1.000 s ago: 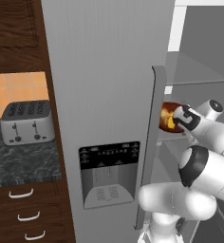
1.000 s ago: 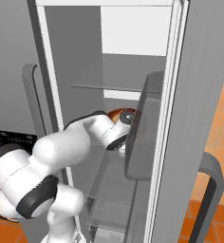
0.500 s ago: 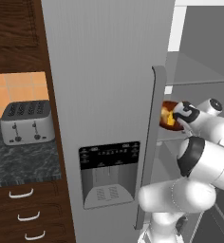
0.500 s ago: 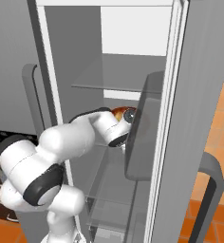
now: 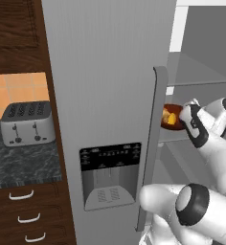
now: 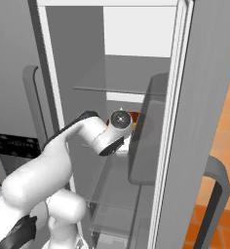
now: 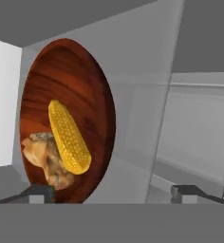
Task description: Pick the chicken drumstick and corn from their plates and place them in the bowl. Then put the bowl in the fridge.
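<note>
On a fridge (image 5: 110,95) shelf the bowl (image 7: 88,95) is holding corn (image 7: 69,137) lying against the chicken drumstick (image 7: 45,159), as the hand view is revealing, while the gripper (image 7: 114,192) is gaping empty beside it.

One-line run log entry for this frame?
stage: release | gripper: open | dark reddish-brown wooden bowl: on fridge shelf | yellow corn cob, golden-brown drumstick: in bowl

The bowl (image 7: 80,80) is dark reddish-brown wood with streaked grain; in it lie the bright yellow, kernel-dotted corn (image 7: 69,137) and the tan-brown chicken drumstick (image 7: 43,154). The fridge (image 5: 105,95) is brushed grey steel with a black dispenser panel (image 5: 110,157), the toaster (image 5: 26,123) silver, the countertop (image 5: 19,165) dark marbled.
</note>
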